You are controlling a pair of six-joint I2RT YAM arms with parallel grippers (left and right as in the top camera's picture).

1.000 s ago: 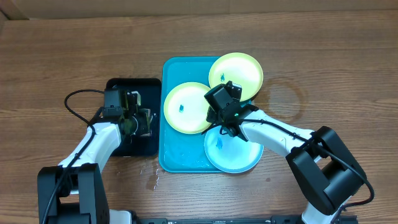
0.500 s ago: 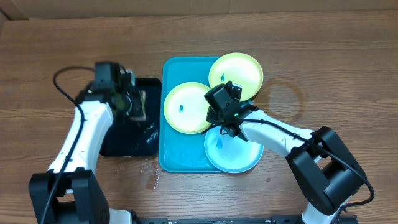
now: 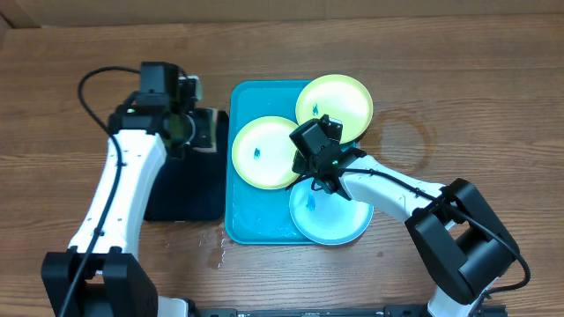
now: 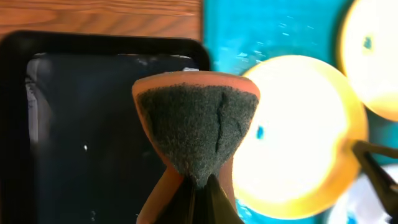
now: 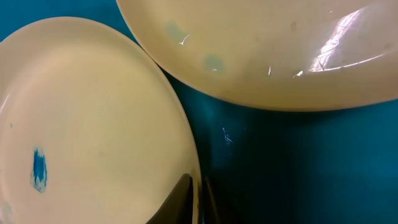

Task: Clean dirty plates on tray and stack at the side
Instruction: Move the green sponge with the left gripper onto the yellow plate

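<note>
Three plates lie on the turquoise tray [image 3: 242,220]. One yellow-green plate [image 3: 260,151] with a small blue smudge is at centre left, another [image 3: 339,101] is at the top right, and a light-blue plate [image 3: 330,216] is at the bottom. My right gripper [image 3: 302,165] is shut on the right rim of the centre-left plate [image 5: 81,124]; its fingers [image 5: 196,199] pinch the rim. My left gripper [image 3: 201,132] is shut on an orange sponge with a dark scouring face [image 4: 196,124]. It holds the sponge over the black tray's right edge, just left of that plate [image 4: 298,130].
A black tray [image 3: 181,189] lies left of the turquoise tray, and it also shows in the left wrist view [image 4: 81,124]. Water drops lie on the wood by the turquoise tray's lower left corner [image 3: 216,246]. Bare wooden table [image 3: 458,106] surrounds both trays.
My left arm has lifted off the black tray and moved with the sponge toward the back of the table. The right arm and plates have not moved.
</note>
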